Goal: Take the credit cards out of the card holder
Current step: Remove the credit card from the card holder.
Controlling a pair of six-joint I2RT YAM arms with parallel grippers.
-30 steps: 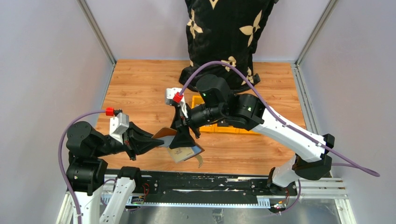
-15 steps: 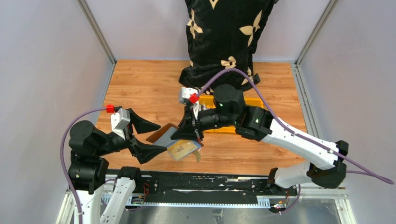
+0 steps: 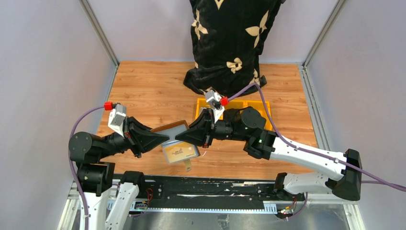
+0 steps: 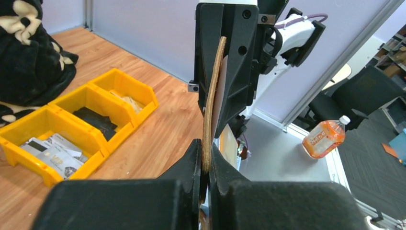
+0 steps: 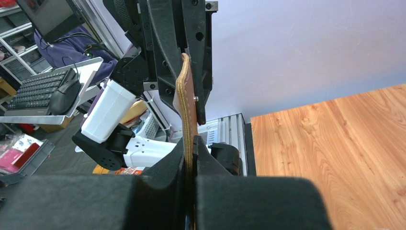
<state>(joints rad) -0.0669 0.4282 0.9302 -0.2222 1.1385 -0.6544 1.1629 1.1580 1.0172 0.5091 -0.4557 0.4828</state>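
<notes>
1. Top external view: we see the small square brown leather-like folding card holder [image 3: 170, 130], grey-silver inside, held between both grippers above the light wooden table [image 3: 143, 91], toward 8 o'clock from the table's middle.
2. We see the left gripper [image 3: 166, 142] meet it from 9 o'clock. In the left wrist view its fingers [image 4: 194, 160] are pressed together on the holder's thin edge.
3. We see the right gripper [image 3: 178, 137] meet it from 3 o'clock. In the right wrist view its fingers [image 5: 178, 158] are clamped on the opposite edge.
4. A tan flat rectangular credit card [image 3: 180, 152] sits inside the near half of the open holder.
5. Yellow plastic bins [image 3: 253, 102] stand at 2 o'clock of the holder, behind the right arm. In the left wrist view, grey cards [image 4: 50, 151] lie in the nearest compartment.
6. A black cushion with cream flower shapes [image 3: 230, 38] stands at 12 o'clock, at the table's far edge.
</notes>
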